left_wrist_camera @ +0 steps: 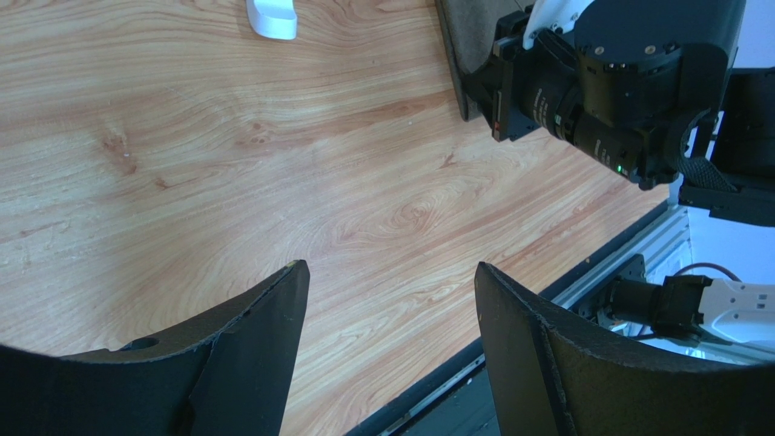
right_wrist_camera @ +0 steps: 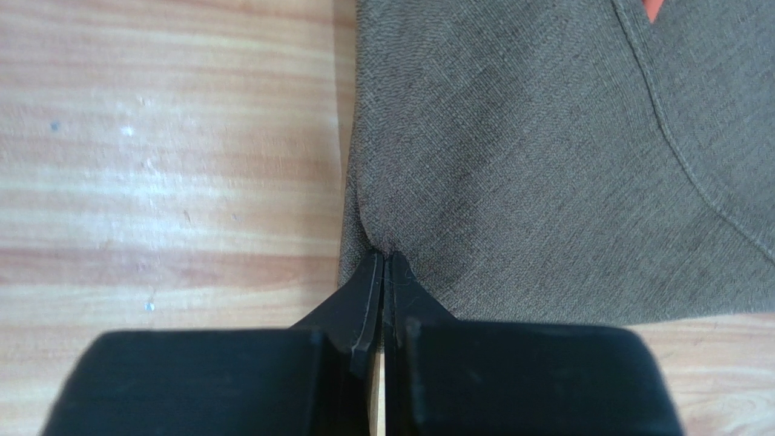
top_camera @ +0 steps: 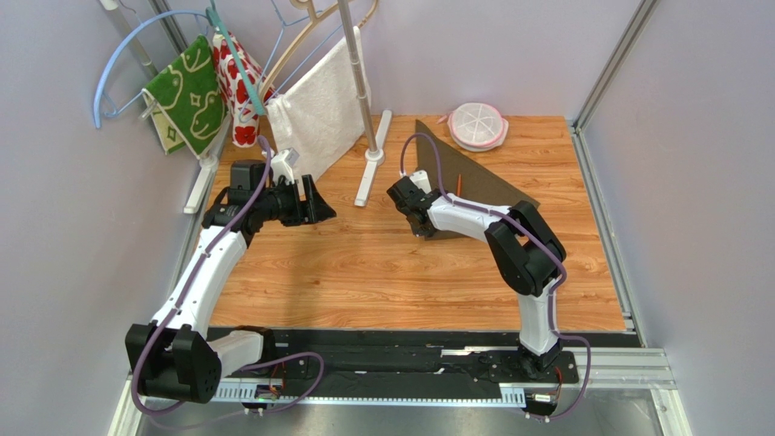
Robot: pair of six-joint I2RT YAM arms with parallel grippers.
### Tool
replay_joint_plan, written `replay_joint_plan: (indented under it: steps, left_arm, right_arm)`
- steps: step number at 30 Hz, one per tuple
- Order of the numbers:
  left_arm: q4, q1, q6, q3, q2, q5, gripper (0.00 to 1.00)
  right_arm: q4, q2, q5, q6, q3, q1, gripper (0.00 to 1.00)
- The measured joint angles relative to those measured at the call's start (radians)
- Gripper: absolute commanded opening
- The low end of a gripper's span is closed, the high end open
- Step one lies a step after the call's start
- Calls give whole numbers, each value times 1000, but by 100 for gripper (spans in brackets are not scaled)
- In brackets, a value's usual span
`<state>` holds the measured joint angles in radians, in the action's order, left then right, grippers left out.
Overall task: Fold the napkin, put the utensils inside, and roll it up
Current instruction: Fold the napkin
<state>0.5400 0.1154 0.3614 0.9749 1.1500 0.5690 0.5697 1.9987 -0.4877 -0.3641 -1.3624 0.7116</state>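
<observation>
Wood table (top_camera: 364, 272): right pincer (right_wrist_camera: 383, 259) clamped on napkin (right_wrist_camera: 528, 163) edge.

Pale lilac walls (top_camera: 509, 54) close in a wooden table (top_camera: 364, 282) with warm, streaky grain, lit softly and evenly. Aluminium rails (top_camera: 602, 218) run along its right side. At the back left, a white rack (top_camera: 359, 91) holds a green patterned cloth (top_camera: 191, 95) and a white towel (top_camera: 318, 113).

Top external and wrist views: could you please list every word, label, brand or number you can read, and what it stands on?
No readable text in any view.
The green cloth has only pale drawn shapes, the red and white cloth only a pattern, and the napkin is plain.
</observation>
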Motion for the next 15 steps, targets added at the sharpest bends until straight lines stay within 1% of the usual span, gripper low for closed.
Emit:
replay_joint_plan:
  steps: [9,15]
  left_arm:
    - [-3,0,1,-2,-15,6,76]
    - [-6,0,4,-6,-32,6,76]
  right_arm:
    - [1,-51,-20,-42,78,42,0]
    - [43,-155,-20,-106,207,132,0]
